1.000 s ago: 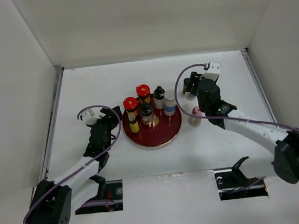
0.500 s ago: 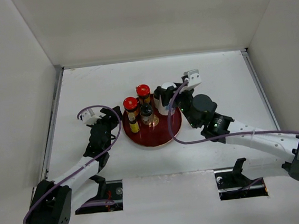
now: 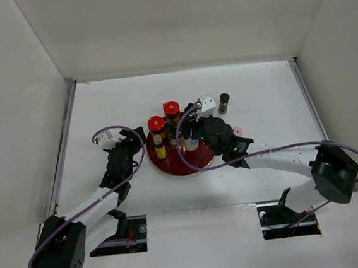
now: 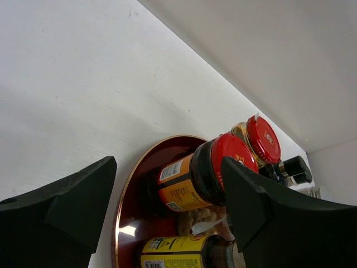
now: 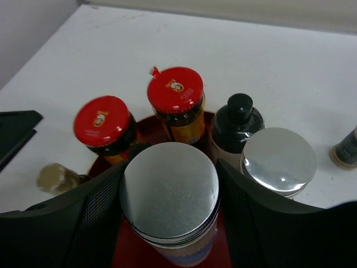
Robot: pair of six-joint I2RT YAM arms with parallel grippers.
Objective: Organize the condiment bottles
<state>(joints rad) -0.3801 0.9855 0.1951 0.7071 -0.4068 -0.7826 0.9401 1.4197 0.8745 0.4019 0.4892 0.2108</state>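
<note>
The condiment bottles stand mostly on a round dark red plate [image 3: 169, 165]. Two red-capped jars [image 3: 156, 123] [image 3: 171, 107] are at its left and back. My right gripper [image 3: 193, 136] is over the plate, shut on a silver-capped, blue-banded jar [image 5: 170, 195]. Beside that jar stand a second silver-capped jar [image 5: 278, 161] and a black-capped bottle [image 5: 240, 120]. A dark bottle [image 3: 224, 102] and a pink jar [image 3: 236, 131] stand on the table, off the plate. My left gripper [image 3: 127, 149] is open and empty just left of the plate. In the left wrist view it faces a red-capped jar [image 4: 223, 173] and a yellow-labelled jar [image 4: 178, 254].
White walls enclose the table at the left, back and right. My right arm [image 3: 276, 157] lies across the table to the right of the plate. My left arm's purple cable [image 3: 112, 129] loops behind its gripper.
My right gripper has swung left from the dark bottle at the back right onto the plate and now grips the blue-banded jar. My left arm has not moved.
</note>
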